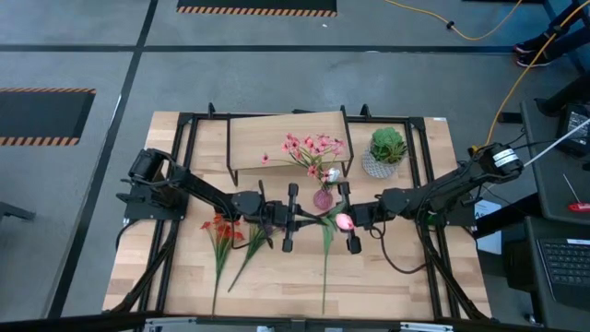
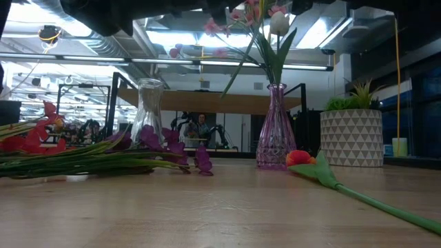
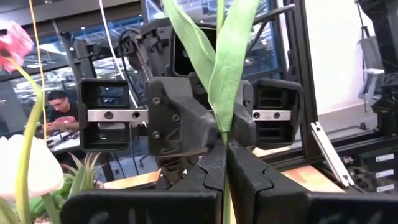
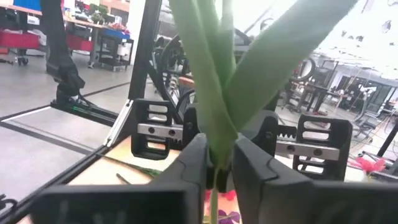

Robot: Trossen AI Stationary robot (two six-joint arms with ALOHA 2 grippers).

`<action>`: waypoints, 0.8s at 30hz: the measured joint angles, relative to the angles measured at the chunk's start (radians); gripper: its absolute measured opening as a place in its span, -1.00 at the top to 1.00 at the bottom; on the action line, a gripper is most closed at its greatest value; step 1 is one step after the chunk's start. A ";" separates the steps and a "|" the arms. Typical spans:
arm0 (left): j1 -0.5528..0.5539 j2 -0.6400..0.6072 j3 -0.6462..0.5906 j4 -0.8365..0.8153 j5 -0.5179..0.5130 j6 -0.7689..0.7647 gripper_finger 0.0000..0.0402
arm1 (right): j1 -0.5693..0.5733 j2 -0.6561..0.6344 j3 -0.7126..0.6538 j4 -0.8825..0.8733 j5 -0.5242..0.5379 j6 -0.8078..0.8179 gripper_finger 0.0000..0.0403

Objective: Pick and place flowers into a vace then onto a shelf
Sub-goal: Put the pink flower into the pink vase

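Both end effectors are meeting mid-table, left end effector (image 1: pixel 291 218) and right end effector (image 1: pixel 348 221) each clenching on one pink flower (image 1: pixel 343 221). Remaining flowers (image 1: pixel 224 231) are lying on the table (image 1: pixel 406 277); others are standing in the vase (image 1: pixel 323 198) before the shelf (image 1: pixel 249 138).

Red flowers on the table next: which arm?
Left, probably: the red flowers lie nearer the left gripper, though it must first release the green stem. The right gripper, also clamping it, sits farther off.
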 joint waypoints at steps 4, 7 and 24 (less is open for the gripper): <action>-0.001 -0.001 0.000 -0.002 -0.016 -0.009 0.98 | 0.000 0.000 0.000 0.002 0.000 0.001 0.81; -0.001 -0.001 0.000 -0.004 -0.016 -0.009 0.98 | 0.000 0.000 0.000 0.001 0.000 0.003 0.81; -0.035 -0.032 0.000 -0.055 -0.048 -0.001 0.42 | -0.001 -0.075 0.000 -0.082 -0.014 0.025 0.95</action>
